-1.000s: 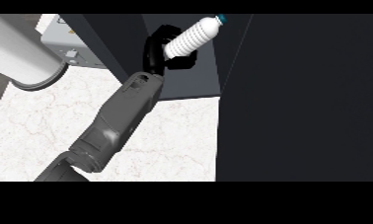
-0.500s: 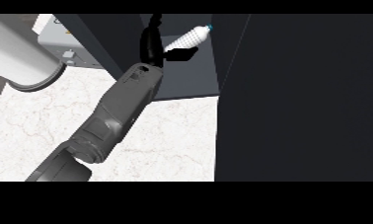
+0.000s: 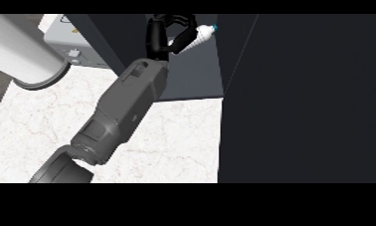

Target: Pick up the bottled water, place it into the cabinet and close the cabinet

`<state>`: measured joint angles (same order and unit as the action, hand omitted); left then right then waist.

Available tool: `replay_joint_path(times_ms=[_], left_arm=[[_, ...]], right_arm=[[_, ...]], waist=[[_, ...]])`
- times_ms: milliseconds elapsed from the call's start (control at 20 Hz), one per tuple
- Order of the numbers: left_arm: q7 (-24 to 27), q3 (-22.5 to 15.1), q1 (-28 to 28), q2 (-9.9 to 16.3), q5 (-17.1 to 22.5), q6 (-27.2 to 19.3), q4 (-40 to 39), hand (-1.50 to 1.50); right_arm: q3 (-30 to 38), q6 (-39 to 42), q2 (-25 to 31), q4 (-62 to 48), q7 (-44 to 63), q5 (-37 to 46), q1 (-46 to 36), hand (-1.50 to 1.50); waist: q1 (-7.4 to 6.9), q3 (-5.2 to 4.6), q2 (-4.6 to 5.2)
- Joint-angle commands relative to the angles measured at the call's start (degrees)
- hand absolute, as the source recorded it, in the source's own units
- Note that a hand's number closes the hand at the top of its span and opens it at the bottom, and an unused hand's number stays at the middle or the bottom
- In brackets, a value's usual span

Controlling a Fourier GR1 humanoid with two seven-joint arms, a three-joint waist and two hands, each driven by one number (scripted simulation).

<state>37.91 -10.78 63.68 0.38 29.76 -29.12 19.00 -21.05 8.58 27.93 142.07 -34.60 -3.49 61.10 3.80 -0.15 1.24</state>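
A grey forearm reaches from the lower left across the marble worktop (image 3: 169,135) to the dark cabinet (image 3: 198,70) at its far edge; the black left hand (image 3: 163,33) has its fingers curled in front of the water bottle (image 3: 197,38), which lies tilted inside the cabinet, cap toward the right; a tall dark panel (image 3: 308,100) fills the right side.

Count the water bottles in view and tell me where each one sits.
1. The bottled water lies behind the robot hand at the top of the view, inside the dark cabinet opening. Others may be hidden deeper inside.
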Motion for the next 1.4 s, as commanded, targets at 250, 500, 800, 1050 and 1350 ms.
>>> replay_joint_path(times_ms=[250, 500, 800, 1050, 1350], left_arm=[[0.5, -3.5, -4.1, -0.4, 6.2, 5.4, 6.4, 1.5], [-3.2, -10.8, -10.3, -0.4, 10.9, 12.3, 15.7, 1.5], [-3.4, -20.0, -23.4, -0.4, 15.4, 17.0, 29.1, -1.5], [-7.1, -24.8, -33.4, 0.2, 12.9, 15.6, 40.8, -1.5], [-4.8, -28.2, -51.3, 10.3, 11.3, 13.3, 57.2, -1.5]], right_arm=[[-2.9, -1.2, 0.0, 8.1, 5.8, 1.1, 1.5, -1.5], [-4.5, -2.3, -0.2, 8.5, 6.8, 2.6, 0.7, -1.5], [-6.5, -4.2, -0.8, 8.6, 7.1, 3.4, 0.6, -1.5], [-9.5, -6.5, -0.6, 10.1, 7.1, 6.6, 2.9, -1.5], [-9.4, -7.8, -0.4, 7.6, 5.3, 7.2, 1.3, -1.5]], waist=[[-1.49, 0.07, -1.24], [-1.85, 0.03, -1.74], [-3.18, 0.02, -1.97], [-4.48, 0.05, -2.23], [-5.98, 0.04, -2.16]])
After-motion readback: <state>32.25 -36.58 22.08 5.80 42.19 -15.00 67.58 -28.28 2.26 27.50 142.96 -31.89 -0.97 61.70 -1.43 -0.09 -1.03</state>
